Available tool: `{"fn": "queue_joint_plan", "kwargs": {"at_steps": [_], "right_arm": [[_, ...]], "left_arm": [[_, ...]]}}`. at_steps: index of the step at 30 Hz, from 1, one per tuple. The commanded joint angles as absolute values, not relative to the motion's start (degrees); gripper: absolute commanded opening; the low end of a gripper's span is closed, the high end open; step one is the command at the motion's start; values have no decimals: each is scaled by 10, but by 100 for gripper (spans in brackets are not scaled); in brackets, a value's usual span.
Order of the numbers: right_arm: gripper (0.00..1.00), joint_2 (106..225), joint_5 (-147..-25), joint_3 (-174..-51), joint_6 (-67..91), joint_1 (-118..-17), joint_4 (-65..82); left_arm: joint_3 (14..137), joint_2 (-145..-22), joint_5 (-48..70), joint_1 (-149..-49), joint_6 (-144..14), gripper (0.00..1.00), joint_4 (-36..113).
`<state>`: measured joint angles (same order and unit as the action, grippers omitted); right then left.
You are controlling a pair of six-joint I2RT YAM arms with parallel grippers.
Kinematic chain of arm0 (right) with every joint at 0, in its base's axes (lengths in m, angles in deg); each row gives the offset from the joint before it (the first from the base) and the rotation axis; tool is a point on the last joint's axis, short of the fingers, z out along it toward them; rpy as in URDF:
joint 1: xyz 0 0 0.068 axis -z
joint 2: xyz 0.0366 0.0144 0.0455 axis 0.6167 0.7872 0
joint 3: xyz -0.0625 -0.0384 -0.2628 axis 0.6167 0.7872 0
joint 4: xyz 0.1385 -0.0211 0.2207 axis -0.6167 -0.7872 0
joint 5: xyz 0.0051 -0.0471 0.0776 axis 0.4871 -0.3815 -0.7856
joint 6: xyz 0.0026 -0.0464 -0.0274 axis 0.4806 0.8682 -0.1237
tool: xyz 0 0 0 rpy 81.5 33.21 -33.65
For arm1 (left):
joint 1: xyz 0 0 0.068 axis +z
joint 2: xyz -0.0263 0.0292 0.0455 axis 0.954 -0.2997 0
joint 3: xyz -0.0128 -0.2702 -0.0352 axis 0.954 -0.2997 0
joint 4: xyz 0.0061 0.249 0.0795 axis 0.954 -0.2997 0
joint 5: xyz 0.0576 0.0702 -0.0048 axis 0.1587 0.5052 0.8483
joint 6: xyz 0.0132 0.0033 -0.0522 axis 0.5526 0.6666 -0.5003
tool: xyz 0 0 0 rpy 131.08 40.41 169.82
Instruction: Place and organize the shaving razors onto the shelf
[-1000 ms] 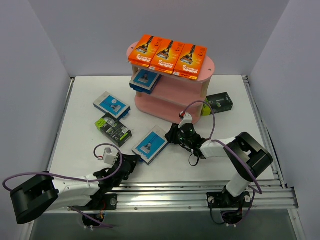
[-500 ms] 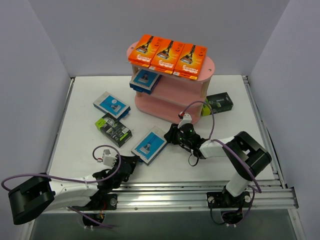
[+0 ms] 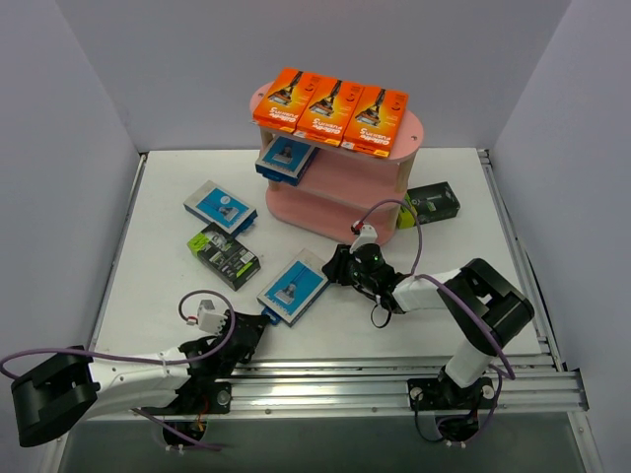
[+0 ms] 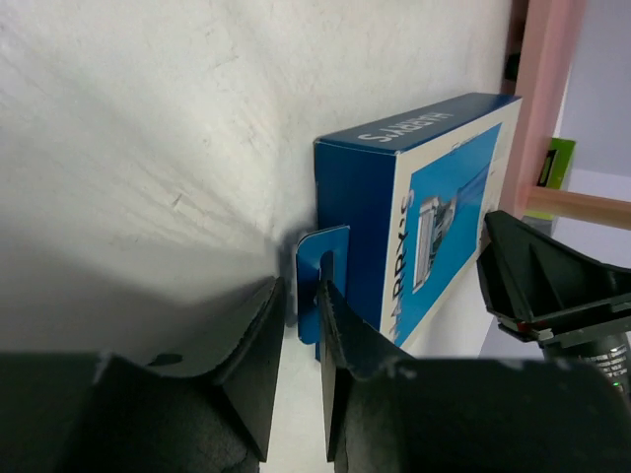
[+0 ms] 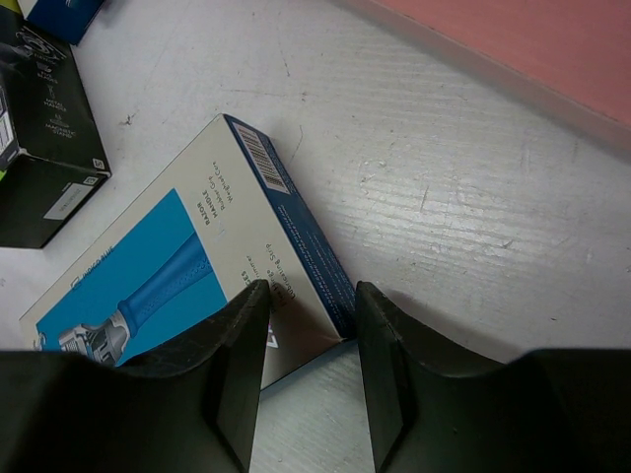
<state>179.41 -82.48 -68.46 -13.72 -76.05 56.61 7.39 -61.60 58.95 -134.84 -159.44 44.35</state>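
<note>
Razor packs are showing in your top view, eight in all: three orange, three blue-and-white and two black-and-green.

The three orange packs (image 3: 330, 106) are lying side by side on the top board of the pink shelf (image 3: 345, 182). One blue-and-white pack (image 3: 286, 158) is sitting on the middle board, at its left end.

The other four packs are lying on the white table (image 3: 158, 286). A second blue-and-white pack (image 3: 220, 206) is lying well to the left of the shelf. A black-and-green pack (image 3: 225, 254) is lying just in front of it. The other black-and-green pack (image 3: 432, 202) is lying right beside the shelf's right end.

The third blue-and-white pack (image 3: 294, 286) is sitting in front of the shelf, between your two grippers. Your right gripper (image 3: 335, 268) is squeezing the corner of this pack that is pointing toward your right arm, with one finger on each side of it.

Your left gripper (image 3: 258, 317) is reaching the pack's near end, where a small blue hang tab (image 4: 320, 281) is sticking out. Its fingers (image 4: 251, 365) are standing a little apart with the tab right at their tips. They are not pinching it.
</note>
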Motion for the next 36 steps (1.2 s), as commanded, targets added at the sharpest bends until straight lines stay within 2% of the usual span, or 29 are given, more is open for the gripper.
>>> {"fn": "queue_joint_plan", "kwargs": {"at_steps": [1,16,27,36], "right_arm": [[35,1818,-817,-677,-126,-765,516],[35,1830,-821,-680,-125,-765,518],[35,1834,-820,-686,-122,-764,513],[35,1844,-825,-692,-124,-764,514]], "left_arm": [[55,-614,587,-1353,-1582,31,320],[54,-623,612,-1358,-1590,32,329],[55,-575,680,-1401,-1600,36,295],[55,-589,712,-1431,-1627,39,307]]}}
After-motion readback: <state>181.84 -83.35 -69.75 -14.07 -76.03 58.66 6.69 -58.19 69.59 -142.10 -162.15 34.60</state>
